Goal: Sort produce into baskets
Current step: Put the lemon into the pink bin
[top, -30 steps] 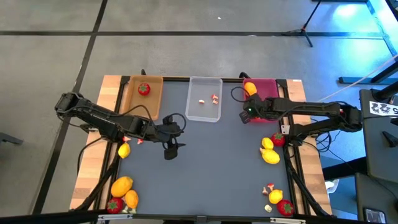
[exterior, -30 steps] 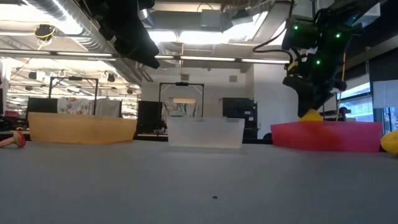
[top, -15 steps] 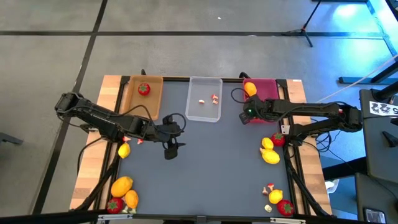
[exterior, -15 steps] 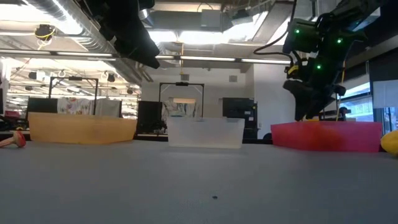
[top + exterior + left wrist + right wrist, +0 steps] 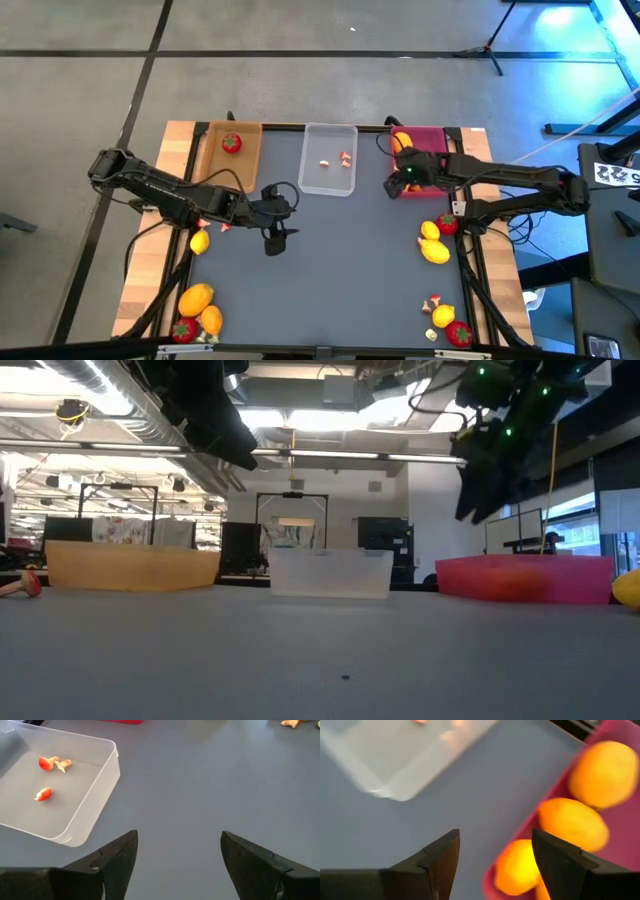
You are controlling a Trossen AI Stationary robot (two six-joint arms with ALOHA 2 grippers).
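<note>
Fruit and three baskets on my table

The tan basket [image 5: 231, 150] held one red tomato [image 5: 231, 143]. The clear basket [image 5: 329, 172] held small red-and-white mushroom bits [image 5: 345, 158]. The pink basket [image 5: 612, 847] held four orange fruits [image 5: 572, 823]. More yellow fruits [image 5: 434, 250] lay loose near the table's edges.

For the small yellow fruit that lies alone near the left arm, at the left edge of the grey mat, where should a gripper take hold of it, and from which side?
Grip the small yellow fruit across its middle, coming straight down from above. It looks rounded and lies free on the mat, with nothing touching it, so the fingers probably fit on both sides. The left gripper, open and empty, is the nearer one.
</note>
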